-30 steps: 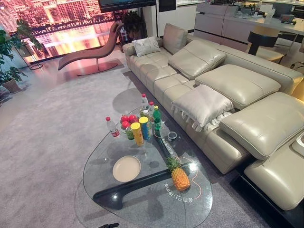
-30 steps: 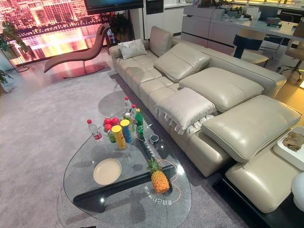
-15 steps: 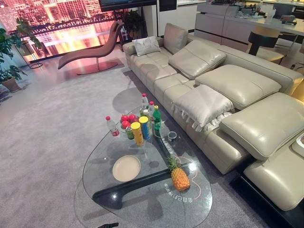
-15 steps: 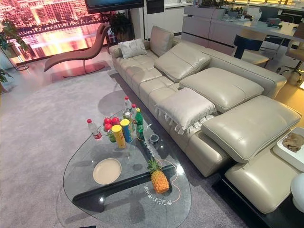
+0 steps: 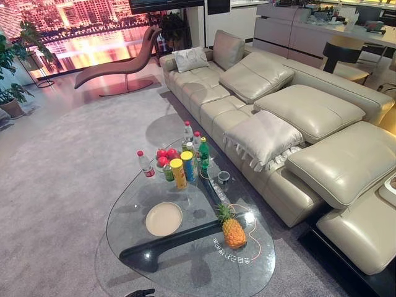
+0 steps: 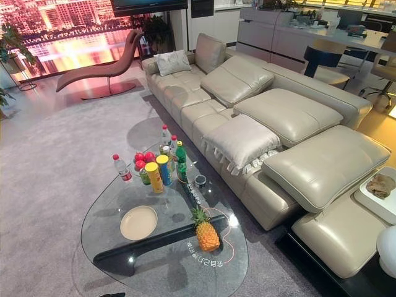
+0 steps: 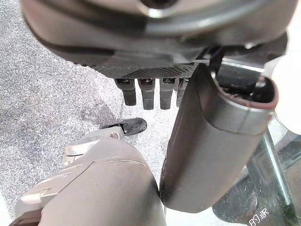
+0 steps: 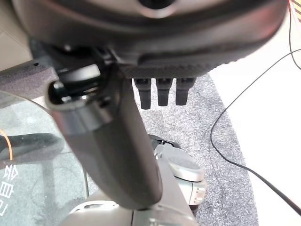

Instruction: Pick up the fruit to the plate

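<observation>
Where crown points far: pineapple (image 5: 233,229) beside plate (image 5: 163,219), long axis receding.

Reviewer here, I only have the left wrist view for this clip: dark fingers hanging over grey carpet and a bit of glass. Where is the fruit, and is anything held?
Observer: Nothing is held. The left hand hangs with straight fingers over the carpet.
Operator: And the fruit?
Observer: A pineapple lies on the glass table, near the edge closest to the robot.
Operator: Is the plate close to it?
Observer: The plate sits bare on the glass to the pineapple's left, apart from it.
Operator: The other hand?
Observer: The right hand hangs open too, beside the table's edge.
</observation>
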`<state>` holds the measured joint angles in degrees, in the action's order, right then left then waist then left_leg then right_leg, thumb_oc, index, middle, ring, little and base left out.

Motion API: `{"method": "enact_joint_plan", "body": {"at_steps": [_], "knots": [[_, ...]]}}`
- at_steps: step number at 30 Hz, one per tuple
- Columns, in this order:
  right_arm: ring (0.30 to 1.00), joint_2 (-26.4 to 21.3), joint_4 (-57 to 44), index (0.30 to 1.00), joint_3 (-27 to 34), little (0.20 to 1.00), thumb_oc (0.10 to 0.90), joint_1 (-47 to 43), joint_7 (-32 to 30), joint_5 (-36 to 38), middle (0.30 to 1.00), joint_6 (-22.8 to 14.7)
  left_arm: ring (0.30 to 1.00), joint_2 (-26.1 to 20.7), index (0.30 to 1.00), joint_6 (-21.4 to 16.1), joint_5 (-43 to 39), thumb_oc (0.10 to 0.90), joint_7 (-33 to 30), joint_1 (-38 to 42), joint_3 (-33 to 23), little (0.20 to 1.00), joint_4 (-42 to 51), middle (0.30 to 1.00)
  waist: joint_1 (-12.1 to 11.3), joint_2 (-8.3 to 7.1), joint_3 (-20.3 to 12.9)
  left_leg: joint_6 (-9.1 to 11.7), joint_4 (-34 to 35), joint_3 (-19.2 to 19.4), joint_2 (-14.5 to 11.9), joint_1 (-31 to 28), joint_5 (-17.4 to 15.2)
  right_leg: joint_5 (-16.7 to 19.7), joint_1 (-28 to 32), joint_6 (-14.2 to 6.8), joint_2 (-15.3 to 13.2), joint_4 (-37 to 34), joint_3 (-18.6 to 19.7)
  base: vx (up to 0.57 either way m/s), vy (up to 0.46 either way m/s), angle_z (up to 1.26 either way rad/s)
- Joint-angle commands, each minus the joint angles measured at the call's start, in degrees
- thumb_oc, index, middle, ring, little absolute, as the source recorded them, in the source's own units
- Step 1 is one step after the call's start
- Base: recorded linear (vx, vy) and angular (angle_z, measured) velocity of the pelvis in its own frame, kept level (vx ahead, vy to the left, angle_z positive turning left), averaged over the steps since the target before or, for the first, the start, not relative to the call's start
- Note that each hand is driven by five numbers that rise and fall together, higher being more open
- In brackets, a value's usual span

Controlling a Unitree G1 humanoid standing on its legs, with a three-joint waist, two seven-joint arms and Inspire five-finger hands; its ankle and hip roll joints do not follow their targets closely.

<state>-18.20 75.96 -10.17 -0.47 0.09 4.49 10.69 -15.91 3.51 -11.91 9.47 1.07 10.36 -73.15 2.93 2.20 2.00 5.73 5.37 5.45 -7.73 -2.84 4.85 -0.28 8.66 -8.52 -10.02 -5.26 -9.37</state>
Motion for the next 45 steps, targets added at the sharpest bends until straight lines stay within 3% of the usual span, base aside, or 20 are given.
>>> {"method": "enact_joint_plan", "body": {"at_steps": [1,9,20,25,29,31,34,38,45], "knots": [[0.9,-1.0,3.1,0.9,-0.2,0.9,0.8,-4.9,0.2,-0.4,0.9,-0.6,0.9,-1.0,0.9,-0.5,0.2,0.8,-0.6,2.9,0.2,0.9,-2.8,0.9,-1.8,-0.3,4.3,1.0,-0.4,2.8,-1.1,-2.9,-4.4,1.3,-1.3,-0.5,-1.6,0.3,-2.4,0.0,0.0,0.0],[0.9,-2.1,4.1,0.9,0.2,0.9,0.8,-4.6,-0.2,-1.5,0.9,-0.3,0.9,-1.4,0.9,-0.4,-1.7,0.8,-1.0,2.3,0.0,0.9,-2.4,0.9,-2.1,0.25,7.1,0.9,-0.4,2.0,-0.5,0.1,-3.3,2.4,-4.1,-0.6,-2.0,0.3,-2.4,0.0,0.004,0.0],[0.9,-4.3,4.1,0.9,0.4,0.9,0.8,-8.7,-1.2,-0.2,0.9,-1.3,0.9,-1.6,0.9,-2.5,-8.0,0.8,-0.1,5.4,0.7,0.9,-0.6,0.9,-2.1,2.21,17.4,-0.4,-0.4,-1.2,3.1,9.3,-1.3,5.3,-13.9,-0.1,-2.3,0.3,-0.2,-0.07,0.021,0.06],[0.9,-6.1,3.4,0.9,0.2,0.9,0.8,-11.8,-2.1,0.8,0.9,-2.0,0.9,-2.1,0.9,-1.5,-13.8,0.8,6.6,8.1,1.1,0.9,0.5,0.9,-1.6,2.89,20.9,-0.7,-0.4,-1.7,3.8,13.0,-0.3,5.6,-18.1,0.3,-1.8,1.3,1.2,-0.05,0.035,0.03],[0.9,-8.3,1.2,0.9,0.5,0.9,0.8,-15.1,-6.8,3.9,0.9,-6.2,0.9,-3.0,0.9,-0.2,-23.6,0.8,13.4,12.5,2.3,0.9,2.1,0.9,-1.3,3.7,24.5,-1.0,-0.4,-1.0,4.0,16.3,0.7,4.3,-23.5,0.8,-1.7,6.4,2.0,-0.09,0.051,-0.04],[0.9,-9.3,-0.6,0.9,0.5,0.9,0.8,-17.4,-9.5,5.3,0.9,-8.1,0.9,-4.1,0.9,-0.3,-27.9,0.8,13.9,15.2,2.2,0.9,2.9,0.9,-1.2,3.68,26.9,-1.0,-2.0,-0.6,4.0,18.7,1.4,3.8,-26.9,1.3,-1.6,9.4,2.3,-0.16,0.021,-0.04],[0.9,-9.4,-2.9,0.9,0.2,0.9,0.8,-19.5,-13.0,7.2,0.9,-10.5,0.9,-5.4,0.9,-2.8,-34.6,0.8,9.6,17.9,0.5,0.9,4.8,0.9,-1.2,3.11,27.8,-1.0,-8.5,-1.0,4.1,25.2,0.1,2.7,-32.5,1.7,-1.6,14.0,2.5,-0.15,-0.039,-0.03],[0.9,-8.9,-4.7,0.9,-0.1,0.9,0.8,-20.6,-15.5,8.3,0.9,-13.8,0.9,-7.2,0.9,-5.4,-37.0,0.8,2.4,20.7,-2.4,0.9,7.5,0.9,-1.4,1.89,27.8,-1.2,-15.7,-1.7,4.0,32.8,-1.2,1.7,-39.2,1.9,-1.6,19.4,2.6,-0.1,-0.096,0.03],[0.9,-8.6,-7.2,0.9,-0.1,0.9,0.8,-23.0,-20.2,9.3,0.9,-18.0,0.9,-7.3,0.9,-14.5,-37.1,0.8,-10.2,21.1,-4.7,0.9,10.0,0.9,-1.5,1.02,27.8,-1.8,-23.1,-2.7,4.1,39.8,-3.4,0.4,-45.9,2.5,-0.5,25.3,3.6,-0.07,-0.041,0.04]]}}
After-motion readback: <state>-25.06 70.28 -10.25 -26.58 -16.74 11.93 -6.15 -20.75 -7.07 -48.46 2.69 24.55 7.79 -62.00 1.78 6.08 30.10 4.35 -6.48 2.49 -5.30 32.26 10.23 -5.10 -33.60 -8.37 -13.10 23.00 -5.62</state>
